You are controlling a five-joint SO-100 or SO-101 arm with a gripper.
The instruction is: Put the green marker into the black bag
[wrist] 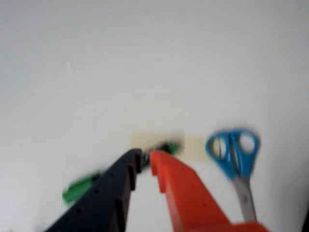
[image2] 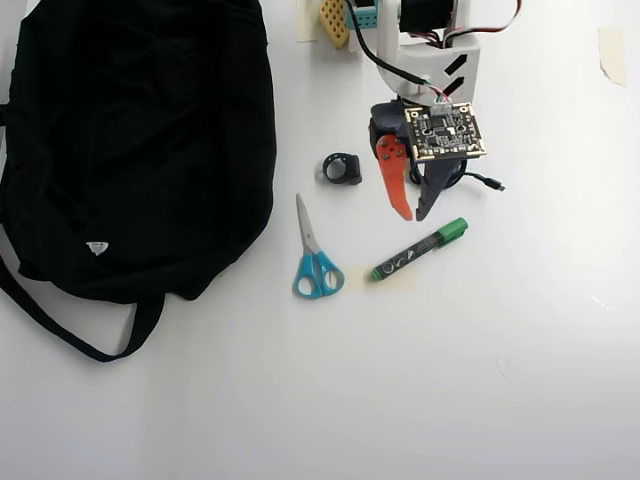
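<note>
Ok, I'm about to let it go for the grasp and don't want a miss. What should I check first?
1. Gripper empty: ok, nothing between the fingers.
2. Jaws wide enough for the barrel: not ok, only a narrow gap in the wrist view.
3. Green marker free to grasp: ok, it lies alone on the table.
4. Gripper over the marker: not ok, tips sit just above it in the overhead view.
5. Scissors clear of the marker: ok.
6. Black bag opening accessible: cannot tell.
</note>
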